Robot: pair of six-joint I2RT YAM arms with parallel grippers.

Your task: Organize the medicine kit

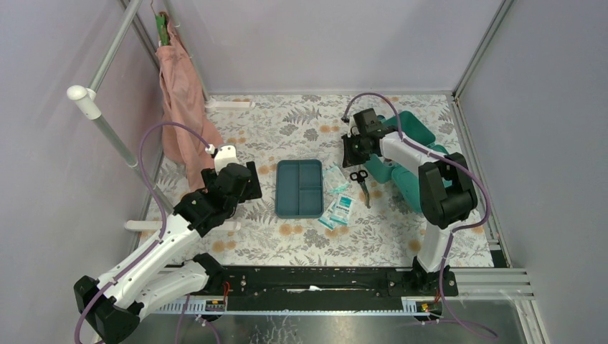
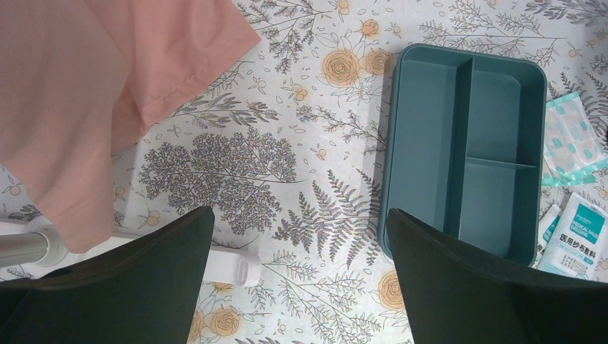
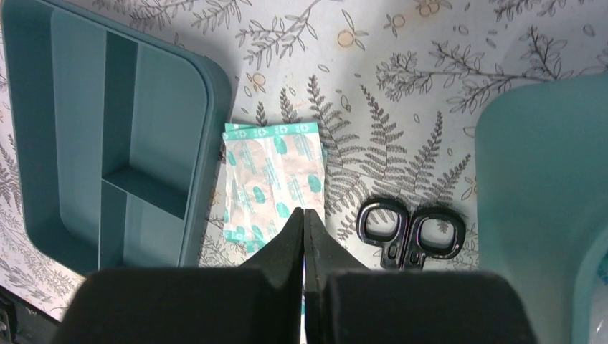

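The teal-green medicine kit (image 1: pixel 414 130) stands open at the right rear, partly hidden behind my right arm; its rim fills the right side of the right wrist view (image 3: pixel 530 201). My right gripper (image 1: pixel 351 159) is shut and empty, hovering just left of the kit. In its wrist view its tips (image 3: pixel 304 215) sit above a plaster packet (image 3: pixel 272 179), with black scissors (image 3: pixel 410 233) beside them. My left gripper (image 1: pixel 254 183) is open and empty, left of the darker divided tray (image 1: pixel 299 188). In its view (image 2: pixel 297 236) mostly tablecloth lies between the fingers (image 2: pixel 143 287).
The divided tray (image 2: pixel 466 143) holds nothing. Dressing packets (image 1: pixel 339 210) lie at its right front corner, also seen in the left wrist view (image 2: pixel 581 240). A pink cloth (image 1: pixel 179 100) hangs at the left rear. A white block (image 2: pixel 229 265) lies near the left gripper. Walls close in on the table.
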